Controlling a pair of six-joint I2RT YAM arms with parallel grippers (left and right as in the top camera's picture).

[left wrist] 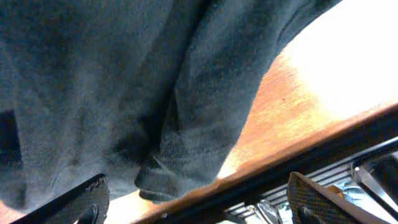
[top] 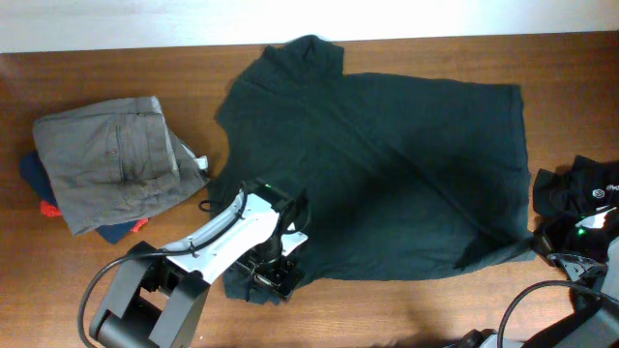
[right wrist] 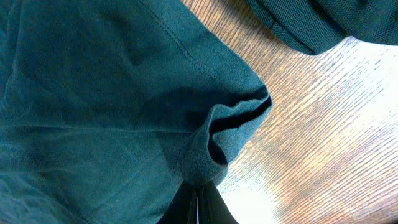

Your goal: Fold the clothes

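Clothes fill the overhead view. The green T-shirt lies spread flat across the middle of the desk, a folded grey pile sits close by at the left, and a black garment is bunched at the right edge. The left pincer hovers over the shirt's lower left hem.

From the left wrist, the left pincer stands spread, with one finger on each side of the hem. The green T-shirt rests loose on the desk and nothing is pinched on this side.

From the right wrist, the right pincer is pressed together on a bunched corner of the green T-shirt, just above the bare desk.

The step looks like smoothing the shirt ahead of a fold. To do it well, the left side should take the hem through both layers. The right should keep its corner taut and low, so that no crease gets dragged in.

Only the overhead view shows the shirt's whole outline and the other piles. Only the wrist views show the grips up close.
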